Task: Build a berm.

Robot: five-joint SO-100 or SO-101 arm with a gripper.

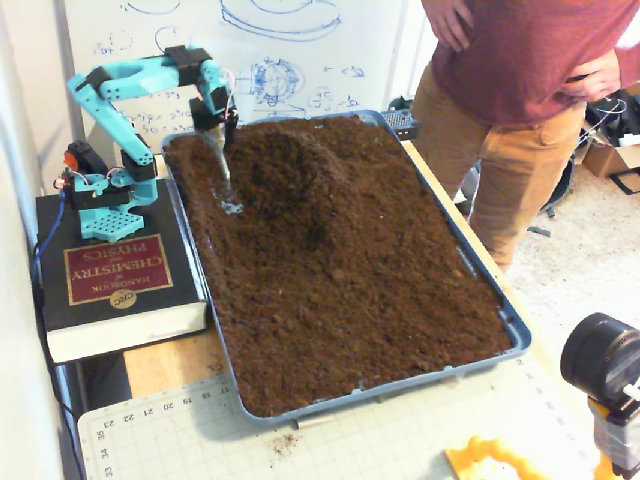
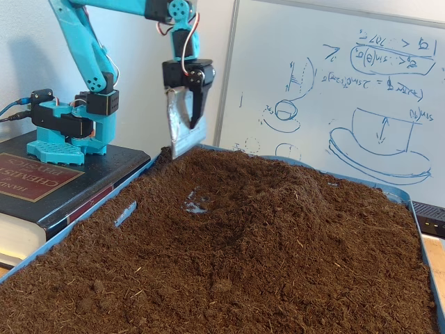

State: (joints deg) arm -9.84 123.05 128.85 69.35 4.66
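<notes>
Where soil rises, berm (image 1: 300,165) (image 2: 278,195), axis unclear.

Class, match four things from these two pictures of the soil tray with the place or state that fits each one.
Things:
1. teal robot arm base
2. flat metal blade tool
3. raised mound of dark-brown soil, the berm
4. person in a red shirt

Places or states:
A. standing beside the blue tray, on its right in a fixed view
B. hanging above the soil, blade pointing down
C. sitting on a thick black chemistry handbook
D. at the far end of the tray, near the whiteboard

Pairs: 1-C, 2-B, 3-D, 4-A
</notes>
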